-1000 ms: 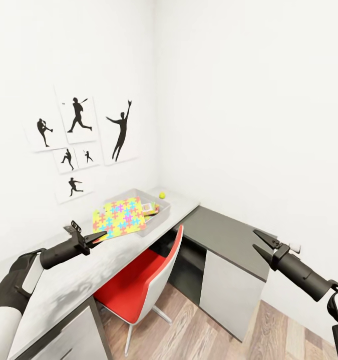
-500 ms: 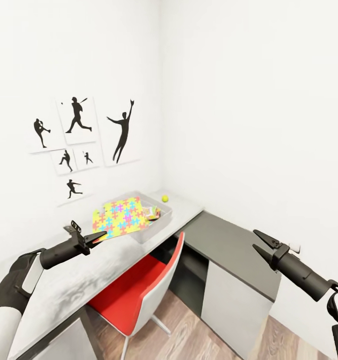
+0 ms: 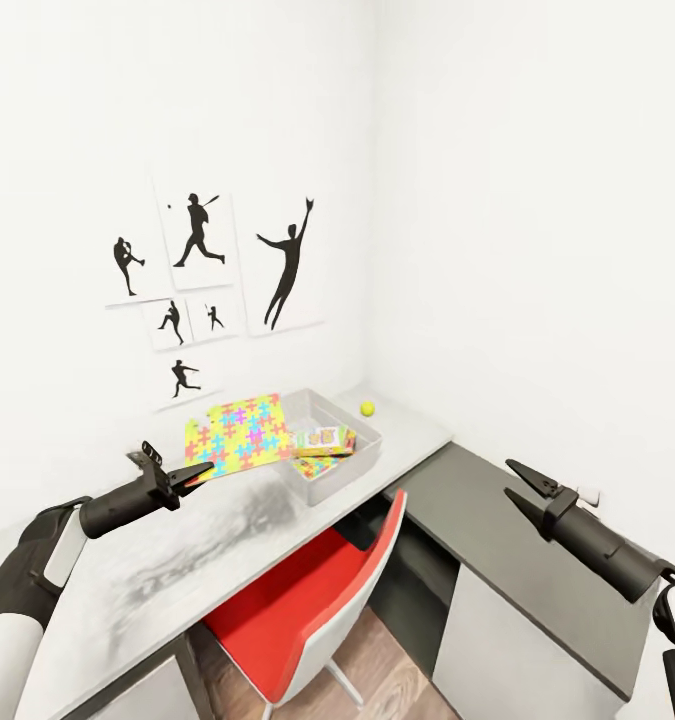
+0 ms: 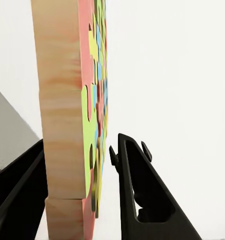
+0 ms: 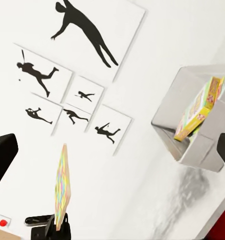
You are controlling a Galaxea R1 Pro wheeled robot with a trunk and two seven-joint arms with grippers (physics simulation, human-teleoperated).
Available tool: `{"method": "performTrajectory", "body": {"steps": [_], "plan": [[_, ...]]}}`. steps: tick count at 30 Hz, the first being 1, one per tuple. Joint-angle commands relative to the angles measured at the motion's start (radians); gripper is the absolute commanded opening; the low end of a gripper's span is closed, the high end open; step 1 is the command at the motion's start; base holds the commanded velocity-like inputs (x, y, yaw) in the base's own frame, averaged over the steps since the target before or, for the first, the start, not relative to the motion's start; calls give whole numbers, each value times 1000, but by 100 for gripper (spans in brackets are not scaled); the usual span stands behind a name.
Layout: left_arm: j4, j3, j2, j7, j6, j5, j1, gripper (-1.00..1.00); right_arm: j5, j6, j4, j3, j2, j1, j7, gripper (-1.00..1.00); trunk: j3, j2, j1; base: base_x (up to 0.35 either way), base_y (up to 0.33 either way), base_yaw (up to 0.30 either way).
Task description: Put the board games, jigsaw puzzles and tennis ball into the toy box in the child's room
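Left claw (image 3: 205, 467) clamped on jigsaw puzzle (image 3: 239, 431) edge, held above worktop (image 3: 177, 560) beside toy box (image 3: 362, 462). Right claw (image 3: 517, 480) apart, over dark unit (image 3: 517, 540). Red chair (image 3: 317, 600) tucked under worktop; tennis ball (image 3: 367, 408) behind box.

A red chair (image 3: 307, 600) with a pale shell back is tucked in below, its back facing us. Beside it runs the lower dark grey-topped unit (image 3: 497, 545) with a white front panel. On the white wall, six black baseball-player silhouette pictures (image 3: 212, 285) hang in a cluster. Wood-plank floor (image 3: 387, 680) peeks out beneath the chair.
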Motion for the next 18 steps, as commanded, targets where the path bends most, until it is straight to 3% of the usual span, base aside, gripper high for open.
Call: {"method": "performTrajectory", "body": {"steps": [1, 7, 18], "plan": [[0, 0, 0, -1, 9, 2, -1, -100, 7, 4, 0, -2, 0, 0, 8, 100, -1, -1, 1, 250, -199, 287], [1, 0, 1, -1, 9, 2, -1, -100, 7, 4, 0, -2, 0, -1, 8, 100, -1, -1, 1, 244, -92, 201], [0, 0, 1, -1, 9, 2, -1, -100, 7, 4, 0, -2, 0, -1, 8, 100, -1, -1, 1, 284, -85, 17]]}}
